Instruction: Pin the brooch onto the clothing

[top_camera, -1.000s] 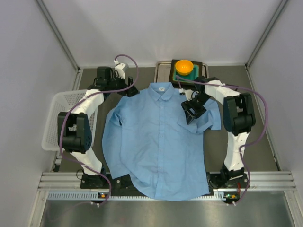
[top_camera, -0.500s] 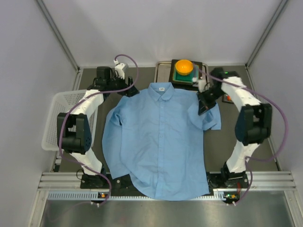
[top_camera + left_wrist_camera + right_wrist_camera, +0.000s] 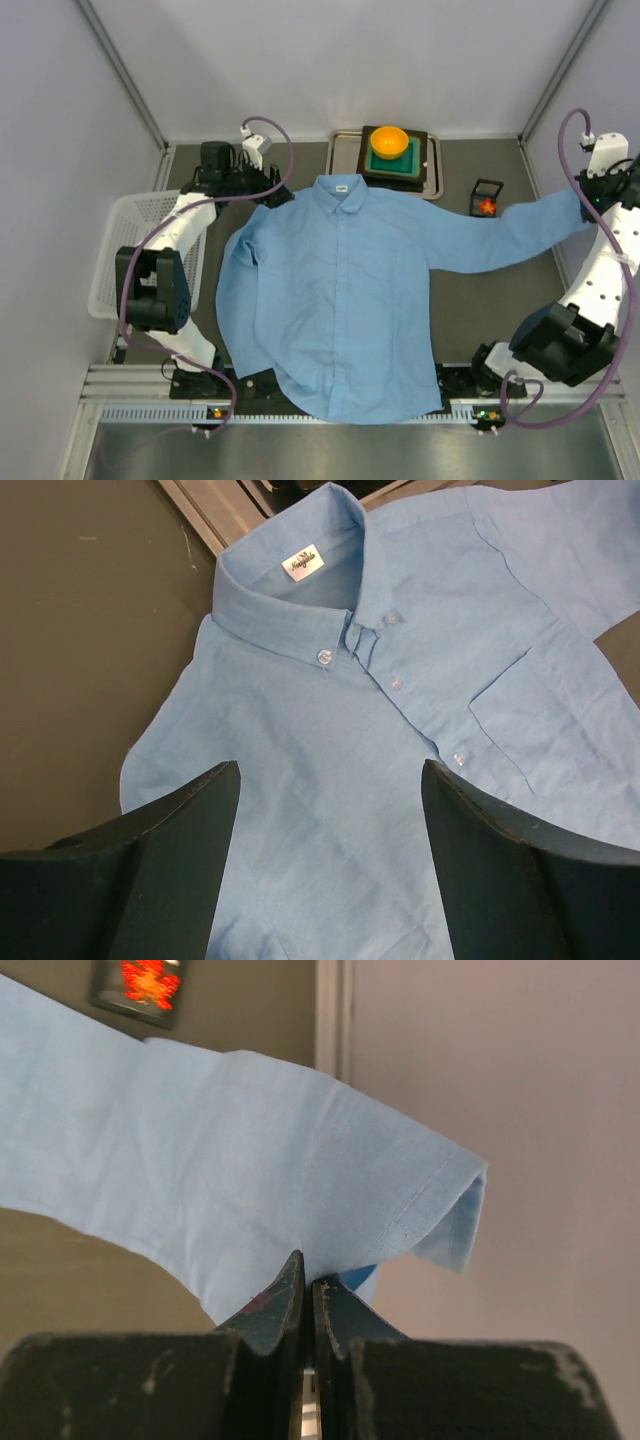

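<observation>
Gripping the sleeve end of the large light blue button-up shirt (image 3: 330, 290), the right end effector (image 3: 305, 1282) has its jaws pressed almost together, with only the thin fold of fabric between them. That sleeve stretches out towards the right wall, lifted at the held end. The rest of the shirt lies flat and front-up on the dark surface (image 3: 470, 310), collar at the far side.

Over on the left, the left end effector (image 3: 330, 780) is spread wide and holds nothing. It sits above the shoulder area beside the collar, with the white neck label (image 3: 300, 563) in plain view ahead of it.

The tiny red-orange brooch (image 3: 486, 206) is not on the shirt. It sits in a small black square holder (image 3: 478, 187) on the surface, just beyond the stretched sleeve. A round orange bowl (image 3: 389, 141) stands behind the collar.
</observation>
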`<state>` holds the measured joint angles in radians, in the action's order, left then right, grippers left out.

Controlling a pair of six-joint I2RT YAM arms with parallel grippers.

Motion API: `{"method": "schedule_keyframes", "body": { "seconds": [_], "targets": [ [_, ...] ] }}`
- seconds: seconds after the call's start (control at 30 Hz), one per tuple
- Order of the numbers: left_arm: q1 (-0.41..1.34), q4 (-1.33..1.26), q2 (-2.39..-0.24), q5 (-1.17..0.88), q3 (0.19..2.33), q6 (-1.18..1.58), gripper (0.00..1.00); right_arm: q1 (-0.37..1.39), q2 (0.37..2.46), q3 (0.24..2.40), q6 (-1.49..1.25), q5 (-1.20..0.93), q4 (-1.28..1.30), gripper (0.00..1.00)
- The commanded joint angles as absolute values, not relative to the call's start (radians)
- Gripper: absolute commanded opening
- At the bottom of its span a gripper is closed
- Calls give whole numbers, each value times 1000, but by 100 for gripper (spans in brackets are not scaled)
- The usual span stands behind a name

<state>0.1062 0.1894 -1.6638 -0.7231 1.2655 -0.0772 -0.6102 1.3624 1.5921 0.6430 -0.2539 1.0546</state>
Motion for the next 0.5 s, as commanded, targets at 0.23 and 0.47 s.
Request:
{"method": "schedule_keyframes", "body": {
  "seconds": [0.23, 0.47],
  "targets": [
    [115, 215, -1582, -726, 1230, -136, 78, -637, 1388, 1497, 888, -14, 595, 0],
    [115, 206, -1588, -721, 1226, -111, 78, -638, 1367, 1471, 997, 20, 491, 0]
  ]
}}
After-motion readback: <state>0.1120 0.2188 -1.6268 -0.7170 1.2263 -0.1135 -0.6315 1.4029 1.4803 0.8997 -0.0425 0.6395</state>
